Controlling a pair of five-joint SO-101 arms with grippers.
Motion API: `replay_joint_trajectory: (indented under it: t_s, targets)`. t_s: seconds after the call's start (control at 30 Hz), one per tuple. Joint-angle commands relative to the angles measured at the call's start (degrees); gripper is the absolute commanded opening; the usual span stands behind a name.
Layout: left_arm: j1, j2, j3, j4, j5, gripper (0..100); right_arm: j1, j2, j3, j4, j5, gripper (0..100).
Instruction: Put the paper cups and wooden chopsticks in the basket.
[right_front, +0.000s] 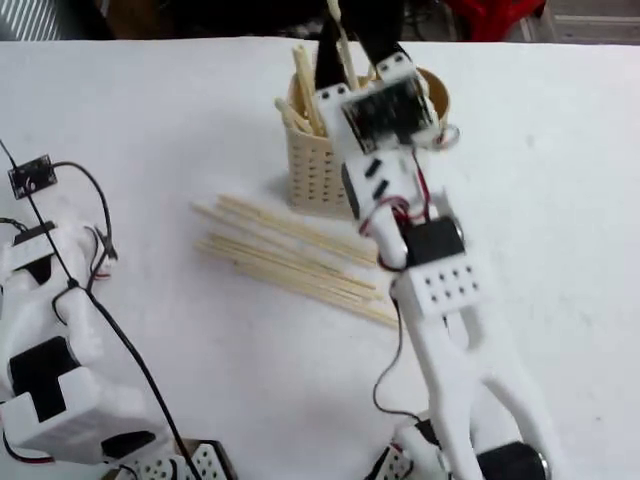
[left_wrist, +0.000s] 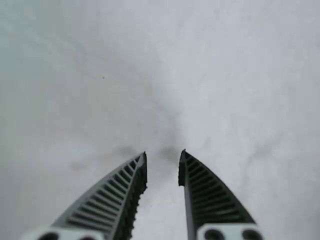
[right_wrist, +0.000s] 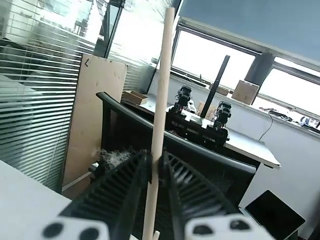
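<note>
Right pincer (right_wrist: 156, 159) clamped on one upright chopstick (right_wrist: 162, 100).
Basket (right_front: 315, 175) sits just beneath it, loose chopsticks (right_front: 290, 260) on the worktop (right_front: 560, 200) nearby; left pincer (left_wrist: 162, 157) slightly parted, empty, well apart from both.

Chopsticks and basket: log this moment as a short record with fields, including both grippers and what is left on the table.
basket: upright on the table, several chopsticks standing in it
loose chopsticks: a bundle lying flat beside the basket
right gripper: at the basket, shut on one upright chopstick
left gripper: open, over bare table
cups: tan rim behind the right arm, likely one; placement unclear
</note>
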Motion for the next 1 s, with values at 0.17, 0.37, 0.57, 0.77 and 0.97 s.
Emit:
replay_joint_trajectory:
  t_s: [0.17,0.37,0.57,0.77,0.97]
  targets:
    - [0.66,-0.22,-0.26,-0.97,0.62,12,-2.33,4.35,-7.74,-1.45,-9.23,1.7]
    - [0.66,-0.22,-0.26,-0.97,0.62,12,-2.24,8.84,-10.73,-1.45,-9.41,1.8]
    - [0.66,-0.22,-0.26,-0.97,0.62,12,-2.42,11.74,-11.87,-1.45,-9.49,1.9]
    - [0.66,-0.22,-0.26,-0.97,0.62,12,-2.33,11.56,-11.87,1.36,-9.49,9.1]
    - [0.66,-0.22,-0.26,-0.97,0.62,12,-2.24,10.68,-11.6,10.24,-9.58,20.4]
